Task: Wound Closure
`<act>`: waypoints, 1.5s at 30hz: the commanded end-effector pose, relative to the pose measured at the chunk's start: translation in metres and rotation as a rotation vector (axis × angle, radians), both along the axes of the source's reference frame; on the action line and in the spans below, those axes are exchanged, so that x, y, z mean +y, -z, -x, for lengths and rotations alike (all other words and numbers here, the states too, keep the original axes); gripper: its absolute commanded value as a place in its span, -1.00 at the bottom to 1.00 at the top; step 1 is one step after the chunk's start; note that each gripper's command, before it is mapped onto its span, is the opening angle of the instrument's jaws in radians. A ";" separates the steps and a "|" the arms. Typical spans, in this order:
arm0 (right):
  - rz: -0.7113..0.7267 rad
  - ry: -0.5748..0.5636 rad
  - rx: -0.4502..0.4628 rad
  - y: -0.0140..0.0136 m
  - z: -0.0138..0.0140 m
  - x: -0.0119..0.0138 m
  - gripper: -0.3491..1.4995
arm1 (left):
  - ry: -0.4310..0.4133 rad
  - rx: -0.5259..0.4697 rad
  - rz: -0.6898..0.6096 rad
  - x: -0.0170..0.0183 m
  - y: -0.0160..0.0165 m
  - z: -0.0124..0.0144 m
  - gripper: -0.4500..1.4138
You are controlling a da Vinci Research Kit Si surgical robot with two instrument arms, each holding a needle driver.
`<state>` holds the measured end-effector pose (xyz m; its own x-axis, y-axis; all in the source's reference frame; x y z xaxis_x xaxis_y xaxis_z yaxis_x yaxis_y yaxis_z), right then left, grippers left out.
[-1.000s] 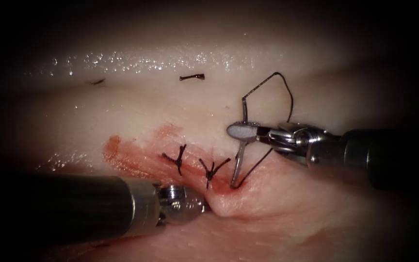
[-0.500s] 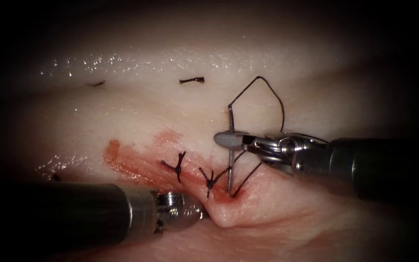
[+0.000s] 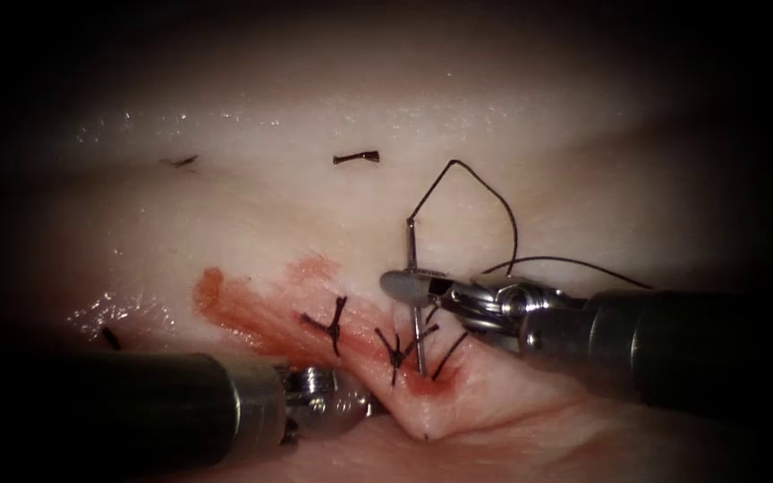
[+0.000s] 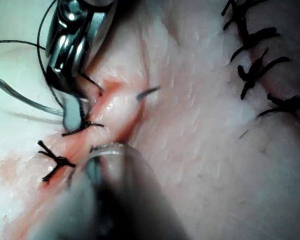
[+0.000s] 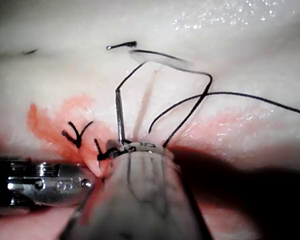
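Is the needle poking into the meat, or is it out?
In. The needle, held by the right tool mid-curve, has its lower part sunk in the tissue at the cut.

Black thread (image 3: 485, 192), pale pink tissue (image 3: 252, 224), red fluid (image 3: 243, 309).

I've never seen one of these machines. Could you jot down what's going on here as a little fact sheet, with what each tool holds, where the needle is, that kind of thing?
Right tool: jaws shut on the needle, around its middle
Needle: stands steeply, passes into the tissue at the cut's right end, tip poking out on the near side
Left tool: tip pressed against the tissue; what it holds cannot be told
Thread: loops up from the needle's end, then trails right
Tissue: pale, cut smeared with red fluid
Stitches: two knotted ones left of the needle
Cut ends of thread: lying farther back
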<state>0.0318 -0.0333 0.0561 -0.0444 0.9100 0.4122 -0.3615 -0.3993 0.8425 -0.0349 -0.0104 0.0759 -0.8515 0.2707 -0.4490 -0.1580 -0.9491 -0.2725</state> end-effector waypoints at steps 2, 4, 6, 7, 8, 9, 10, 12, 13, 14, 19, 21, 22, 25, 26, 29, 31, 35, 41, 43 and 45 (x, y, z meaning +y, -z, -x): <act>0.013 0.017 0.006 -0.0003 -0.0002 -0.0006 -1.00 | -0.001 -0.001 0.000 -0.0001 -0.0005 0.0006 -0.55; 0.010 0.022 0.006 -0.0002 0.0002 -0.0009 -1.00 | -0.001 -0.002 -0.001 -0.0001 -0.0005 0.0005 -0.57; 0.009 0.025 0.007 -0.0002 0.0005 -0.0011 -1.00 | -0.001 -0.002 -0.001 0.0000 -0.0005 0.0005 -0.57; 0.009 0.027 0.007 -0.0002 0.0007 -0.0011 -1.00 | -0.001 -0.002 -0.001 0.0000 -0.0005 0.0005 -0.57; 0.008 0.028 0.008 -0.0002 0.0009 -0.0010 -1.00 | -0.001 -0.002 -0.001 0.0000 -0.0005 0.0005 -0.57; 0.007 0.029 0.009 -0.0002 0.0011 -0.0009 -1.00 | 0.000 0.000 0.000 0.0000 -0.0005 0.0005 -0.57; 0.007 0.030 0.009 -0.0002 0.0012 -0.0008 -1.00 | 0.000 0.000 0.000 0.0000 -0.0004 0.0005 -0.57; 0.005 0.030 0.010 -0.0002 0.0012 -0.0006 -1.00 | 0.000 0.000 0.000 0.0000 -0.0004 0.0005 -0.57; 0.012 0.034 0.010 -0.0003 0.0011 -0.0003 -1.00 | 0.000 0.000 0.000 0.0000 -0.0004 0.0005 -0.57; 0.012 0.034 0.010 -0.0003 0.0011 -0.0003 -1.00 | 0.000 0.000 0.000 0.0000 -0.0004 0.0005 -0.57; 0.393 0.040 0.063 -0.0016 -0.0008 0.0025 -0.65 | 0.003 0.001 -0.003 -0.0003 0.0001 0.0007 -0.57; 0.450 0.010 0.069 -0.0021 -0.0011 0.0034 -0.18 | 0.009 0.002 -0.008 -0.0003 0.0004 0.0007 -0.59; 0.520 -0.025 0.080 -0.0030 -0.0012 0.0049 0.34 | 0.002 0.000 -0.007 -0.0003 0.0011 0.0008 -0.59; 0.601 -0.065 0.043 -0.0045 -0.0004 0.0075 0.76 | 0.002 -0.009 -0.001 -0.0004 0.0020 0.0009 -0.59; 0.621 -0.071 0.036 -0.0049 0.0002 0.0082 0.76 | 0.003 -0.012 0.004 -0.0004 0.0024 0.0009 -0.59; 0.664 -0.096 -0.005 -0.0061 0.0024 0.0104 0.76 | -0.003 -0.019 0.013 -0.0007 0.0031 0.0010 -0.59; 0.695 -0.115 -0.033 -0.0069 0.0043 0.0118 0.76 | -0.012 -0.029 0.031 -0.0009 0.0035 0.0012 -0.60; 0.741 -0.127 -0.072 -0.0078 0.0073 0.0133 0.76 | -0.036 -0.090 0.111 -0.0010 0.0040 0.0016 -0.60; 0.964 -0.014 -0.095 -0.0066 0.0087 0.0135 0.89 | -0.044 -0.161 0.179 -0.0009 0.0039 0.0021 -0.57; 1.107 0.064 -0.093 -0.0054 0.0083 0.0135 0.89 | -0.037 -0.184 0.199 -0.0008 0.0039 0.0022 -0.53; 1.136 0.085 -0.083 -0.0048 0.0081 0.0137 0.89 | -0.038 -0.201 0.213 -0.0008 0.0039 0.0022 -0.53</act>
<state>0.0232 -0.0197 0.0595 0.0904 0.7011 -0.7073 -0.3950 0.6772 0.6208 -0.0366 -0.0111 0.0714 -0.7249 0.1024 -0.6812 -0.0874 -0.9946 -0.0564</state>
